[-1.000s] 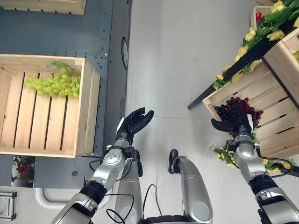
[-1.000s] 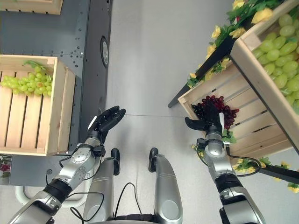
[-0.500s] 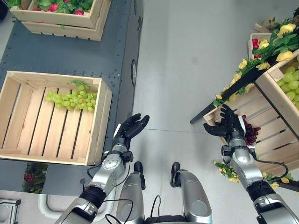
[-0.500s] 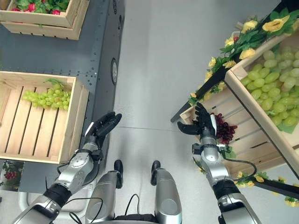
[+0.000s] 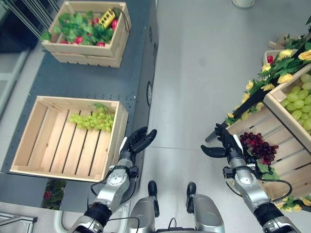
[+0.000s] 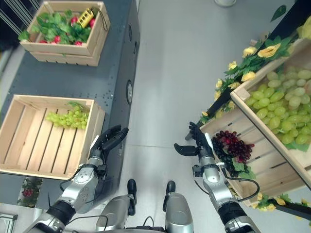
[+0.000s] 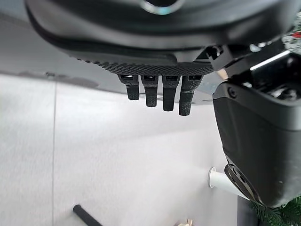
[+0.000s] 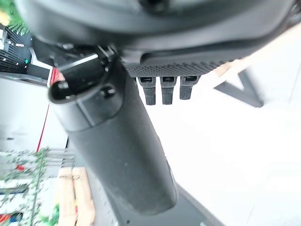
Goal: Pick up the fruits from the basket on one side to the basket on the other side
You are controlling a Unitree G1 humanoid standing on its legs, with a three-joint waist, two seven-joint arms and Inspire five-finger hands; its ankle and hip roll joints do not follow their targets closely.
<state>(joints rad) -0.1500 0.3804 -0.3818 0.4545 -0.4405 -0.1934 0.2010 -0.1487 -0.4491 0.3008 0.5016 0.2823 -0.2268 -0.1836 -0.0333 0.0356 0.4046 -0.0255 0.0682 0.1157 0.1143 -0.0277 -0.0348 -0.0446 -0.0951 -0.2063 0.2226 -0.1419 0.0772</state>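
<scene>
I am drawing my right hand (image 5: 227,146), fingers straight and empty, back off the dark grapes (image 5: 256,146) lying ungrasped in the right crate (image 5: 279,167), while my left hand (image 5: 135,143) is hovering released beside the left crate (image 5: 115,144).

Pale unfinished slatted wood on the left crate (image 5: 58,160), same raw wood on the right crate (image 6: 252,167), matt dark riveted metal bench (image 5: 87,82), smooth grey floor (image 5: 204,73) with soft sheen, glossy purple grapes (image 6: 232,144), waxy green grapes (image 5: 93,120), matt black plastic right hand (image 6: 197,145)
</scene>
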